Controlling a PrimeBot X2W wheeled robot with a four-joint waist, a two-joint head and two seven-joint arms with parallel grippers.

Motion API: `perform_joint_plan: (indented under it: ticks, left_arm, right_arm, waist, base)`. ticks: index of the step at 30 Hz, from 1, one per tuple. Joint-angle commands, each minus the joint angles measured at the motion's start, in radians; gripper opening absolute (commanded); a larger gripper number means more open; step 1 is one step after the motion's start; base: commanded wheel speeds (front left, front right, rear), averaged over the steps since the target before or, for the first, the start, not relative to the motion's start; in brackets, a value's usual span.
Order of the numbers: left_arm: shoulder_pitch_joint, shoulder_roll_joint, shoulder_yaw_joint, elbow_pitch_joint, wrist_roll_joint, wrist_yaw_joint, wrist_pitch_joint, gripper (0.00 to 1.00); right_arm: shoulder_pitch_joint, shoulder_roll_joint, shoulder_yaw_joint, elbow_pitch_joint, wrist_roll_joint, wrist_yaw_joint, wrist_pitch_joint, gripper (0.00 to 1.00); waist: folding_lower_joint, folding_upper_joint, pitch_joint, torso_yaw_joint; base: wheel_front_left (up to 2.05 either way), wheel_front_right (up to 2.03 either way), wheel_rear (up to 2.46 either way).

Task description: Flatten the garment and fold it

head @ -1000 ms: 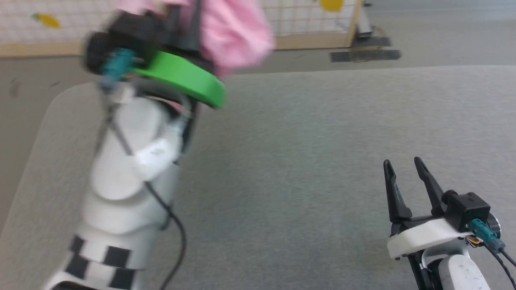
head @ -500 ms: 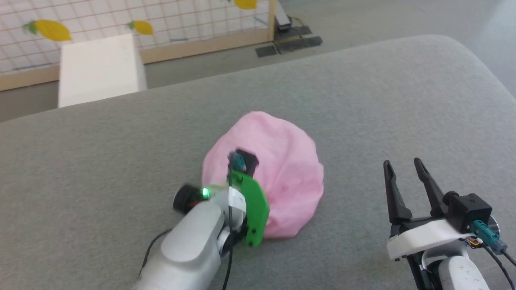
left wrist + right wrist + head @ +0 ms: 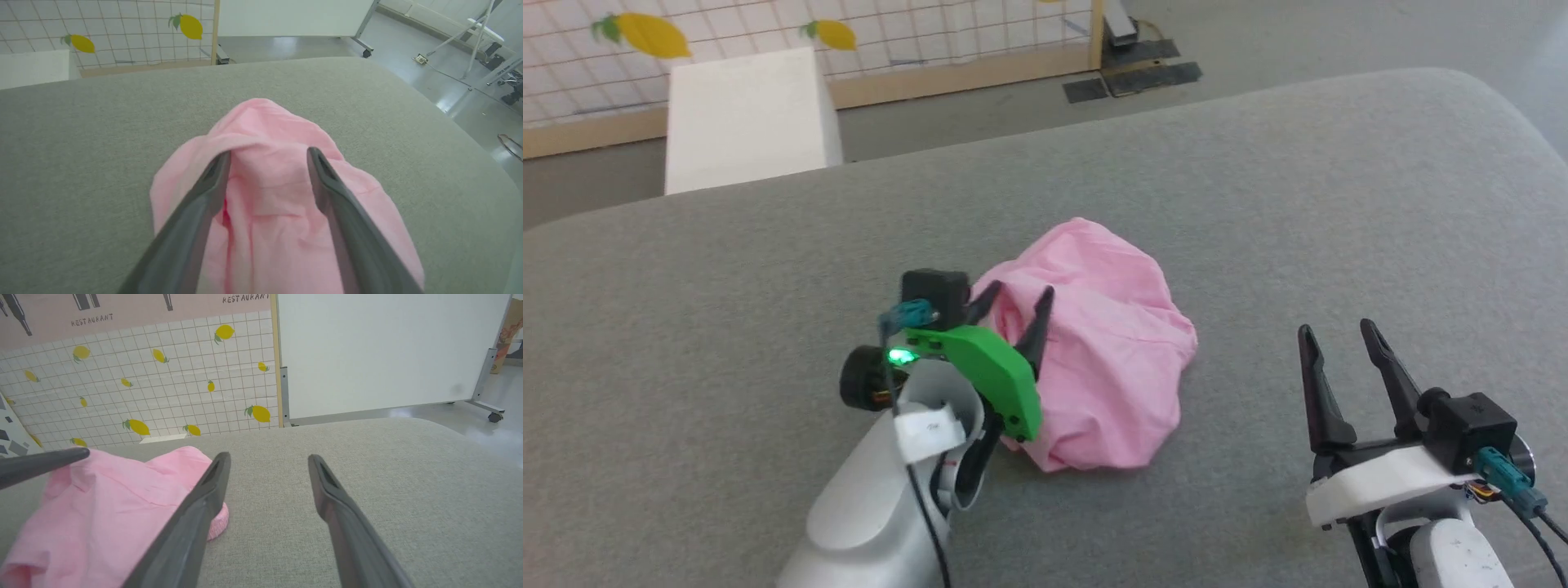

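Note:
The garment (image 3: pixel 1111 359) is a light-pink crumpled heap lying in the middle of the grey padded table (image 3: pixel 1258 204). My left gripper (image 3: pixel 1015 306), on a green mount, hovers at the heap's left side, open, its two dark fingers spread over the fabric. In the left wrist view the garment (image 3: pixel 265 122) bulges up between and beyond the spread left gripper (image 3: pixel 269 154) without being pinched. My right gripper (image 3: pixel 1338 333) stands open and empty near the table's front right, apart from the heap. The right wrist view has the garment (image 3: pixel 102 498) to the left of the right gripper (image 3: pixel 269 459).
A white box (image 3: pixel 747 118) stands beyond the table's far left edge. Behind it runs a tiled panel with lemons (image 3: pixel 890 33) in a wooden frame. A whiteboard on casters (image 3: pixel 388 351) stands past the far edge. The table's corner curves away at the right (image 3: pixel 1494 106).
The left arm, which held the garment bunched up high, came down to the table and its jaws opened, leaving the heap lying there. The head camera shifted. The right gripper swung along with it.

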Motion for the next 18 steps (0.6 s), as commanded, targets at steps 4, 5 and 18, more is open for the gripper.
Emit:
perform_joint_plan:
  ticks: [4,5,18]
  left_arm:
    - [0.098,0.061,0.036,-0.103,0.032,0.035,-0.135,1.00]
    - [0.116,0.073,0.045,-0.123,0.040,0.045,-0.165,1.00]
    - [0.406,0.061,0.285,-0.428,0.188,0.146,-0.317,1.00]
  right_arm:
    - [0.012,0.000,0.014,-0.025,-0.017,-0.002,0.016,1.00]
    - [0.013,0.000,0.018,-0.030,-0.021,-0.002,0.019,1.00]
    - [-0.106,-0.012,0.226,-0.077,-0.119,-0.002,0.254,1.00]
  waist:
    - [0.0001,0.0000,-0.044,0.101]
    - [0.0001,0.0000,-0.048,0.111]
    - [0.0001,0.0000,-0.009,0.268]
  base:
    - [0.00,0.00,0.00]
    - [0.00,0.00,0.00]
    - [0.00,0.00,0.00]
